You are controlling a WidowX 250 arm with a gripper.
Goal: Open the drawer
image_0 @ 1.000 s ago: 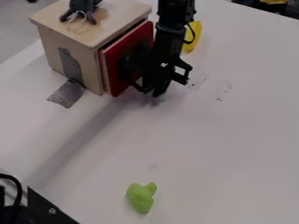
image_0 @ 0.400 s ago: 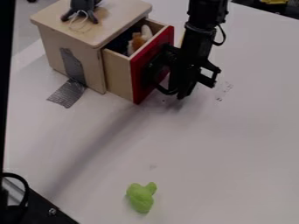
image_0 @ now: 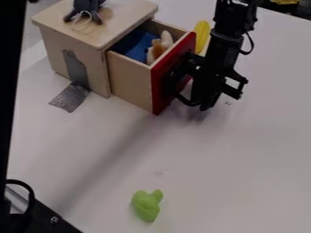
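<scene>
The black gripper point(image_0: 187, 82) is at the outer side of the red drawer front, right against it, below the arm that comes down from the top edge. Whether it holds a handle there is hidden behind its black parts. The drawer point(image_0: 130, 81) stands well out of the wooden box point(image_0: 72, 54), its red front facing right. Inside lie a blue cloth point(image_0: 138, 44) and an orange-and-white plush thing point(image_0: 160, 47).
On top of the box sits a dark plush toy point(image_0: 87, 9). A yellow object point(image_0: 202, 35) lies behind the arm. A green toy point(image_0: 146, 205) rests low on the white table point(image_0: 231, 168). Black hardware point(image_0: 42, 218) occupies the lower left corner.
The drawer has slid from nearly closed to far out, toward the right and slightly down. The gripper has moved right with its front, and the contents have come into sight.
</scene>
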